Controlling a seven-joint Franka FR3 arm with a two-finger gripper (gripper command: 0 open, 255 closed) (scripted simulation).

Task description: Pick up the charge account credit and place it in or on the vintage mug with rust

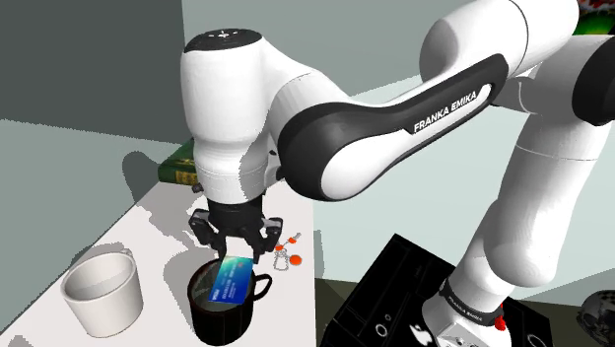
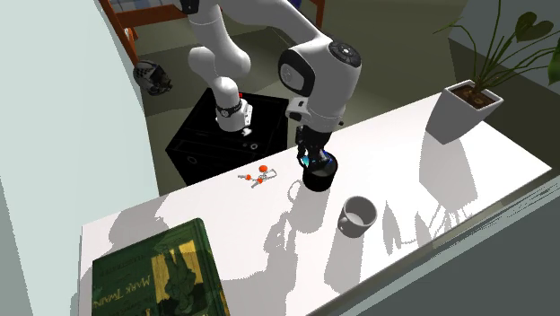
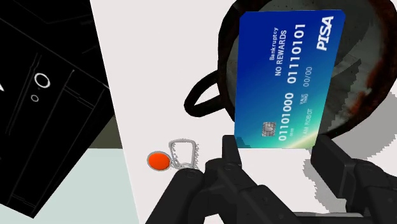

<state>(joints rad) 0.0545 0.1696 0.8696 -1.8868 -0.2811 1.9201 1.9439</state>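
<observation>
1. at the shoulder view's left, a white cup (image 1: 103, 291) is standing upright on the white table (image 1: 148, 222), and a green book (image 1: 180, 166) is lying further back by the wall.
2. to the right of the cup and apart from it, a dark mug (image 1: 223, 323) is sitting upright, its handle pointing toward the shoulder view's right.
3. the blue card (image 1: 230, 280) is lying tilted in the mouth of the mug, printed face up. in the wrist view the card (image 3: 289, 76) is covering much of the opening, and a rusty brown streak is showing on the mug's (image 3: 224, 57) inner wall.
4. the gripper (image 1: 239, 242) is hanging right above the mug with its fingers (image 3: 232, 156) standing wide apart. the card is sitting below the fingertips in the shoulder view, and they are clasping it by its edges.
5. just right of the mug, a keyring (image 1: 288, 254) with orange tags is lying flat on the table.
6. further right, the black stand (image 1: 394, 286) is carrying the white arm, which is bending over the table.
</observation>
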